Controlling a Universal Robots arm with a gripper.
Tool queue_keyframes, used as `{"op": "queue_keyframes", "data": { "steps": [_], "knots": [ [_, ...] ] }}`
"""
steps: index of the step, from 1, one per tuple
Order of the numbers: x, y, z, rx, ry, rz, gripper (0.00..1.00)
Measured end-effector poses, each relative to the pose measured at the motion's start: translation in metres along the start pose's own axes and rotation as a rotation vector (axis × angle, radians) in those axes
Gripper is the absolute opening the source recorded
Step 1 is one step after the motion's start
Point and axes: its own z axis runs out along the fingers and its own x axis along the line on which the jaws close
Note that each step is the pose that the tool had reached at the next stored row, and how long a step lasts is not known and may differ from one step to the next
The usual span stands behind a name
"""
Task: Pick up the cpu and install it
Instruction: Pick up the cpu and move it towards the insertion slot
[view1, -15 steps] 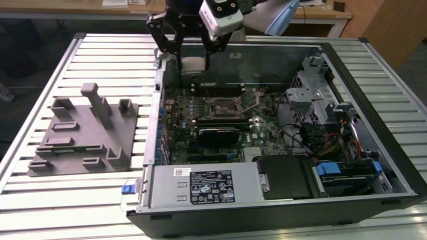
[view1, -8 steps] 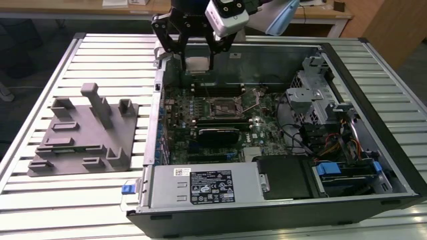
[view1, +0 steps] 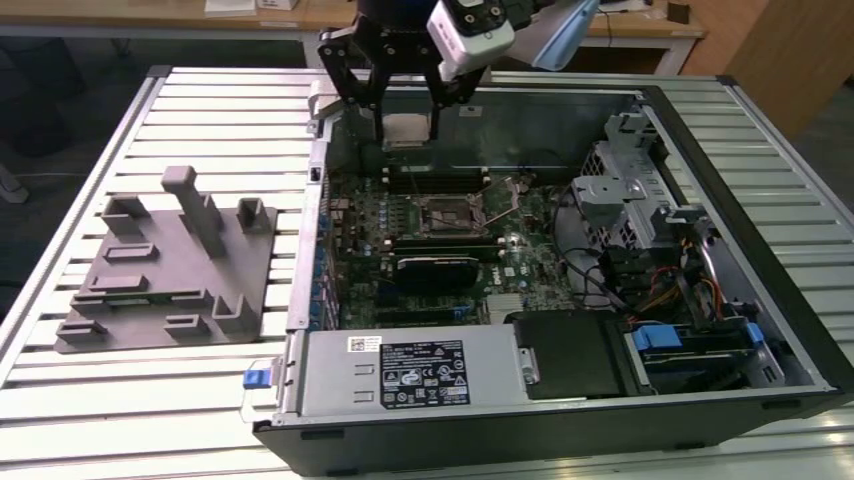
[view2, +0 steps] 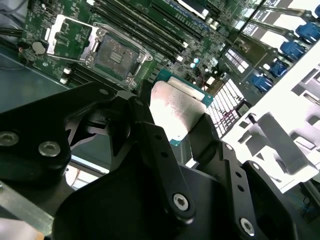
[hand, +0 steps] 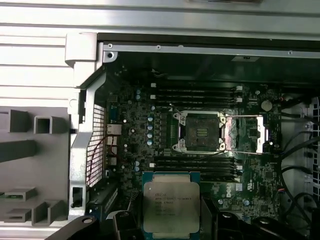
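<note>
In the exterior view the black gripper (view1: 404, 110) hangs straight down from the arm over the far end of the open computer case (view1: 787, 300). It is clamped on the cpu (view1: 406, 130), a small flat square with a pale metal face. The chip is held clear of the green board, well apart from the square black socket (view1: 454, 212) at the board's middle. A matt grey tray (view1: 160, 270) with upright posts lies on the ribbed metal table (view1: 80, 400) to the exterior view's left of the case. A white label (view1: 424, 375) with dark print sits on the grey box at the case's near end.

In the second wrist view the cpu (view2: 177, 112) shows a brushed silvery top with a green rim. Two black bolted fingers (view2: 155, 145) press on its opposite edges. The socket (view2: 112, 55) lies open beyond, its metal load plate (view2: 65, 35) folded back, with long dark memory slots (view2: 145, 30) alongside.

In the first wrist view the cpu (hand: 170, 202) is face up between the gripper's (hand: 167, 215) tips and carries a few lines of small dark print. The open socket (hand: 200, 131) shows a bare grid of contacts.
</note>
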Motion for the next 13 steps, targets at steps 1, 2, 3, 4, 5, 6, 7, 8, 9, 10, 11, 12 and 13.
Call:
{"op": "queue_keyframes", "data": {
  "steps": [1,2,3,4,5,6,7,8,9,10,11,12,13],
  "knots": [
    [-0.0018,0.0,0.0,0.0001,0.0,0.0,0.54],
    [-0.0037,0.0,0.0,0.0,0.0,0.0,0.54],
    [-0.0056,0.0,0.0001,0.0,0.0,0.0,0.54],
    [-0.0076,-0.0001,0.0001,0.0,-0.0001,0.0,0.54],
    [-0.0096,-0.0001,0.0001,0.0001,0.0,0.0,0.54],
    [-0.0114,-0.0001,0.0001,0.0001,0.0001,0.0,0.54],
    [-0.013,-0.0001,0.0001,0.0001,0.0,0.0,0.54],
    [-0.0145,-0.0001,0.0001,0.0,0.0,0.0,0.54],
    [-0.0159,-0.0002,0.0002,0.0,0.0,0.0,0.54],
    [-0.0171,-0.0002,0.0002,0.0,0.0,0.0,0.54],
    [-0.0183,-0.0002,0.0001,0.0001,0.0,0.0,0.54],
    [-0.0197,-0.0002,0.0002,0.0,0.0,0.0,0.54],
    [-0.0208,-0.0002,0.0002,0.0001,0.0,0.0,0.54]
  ]
}}
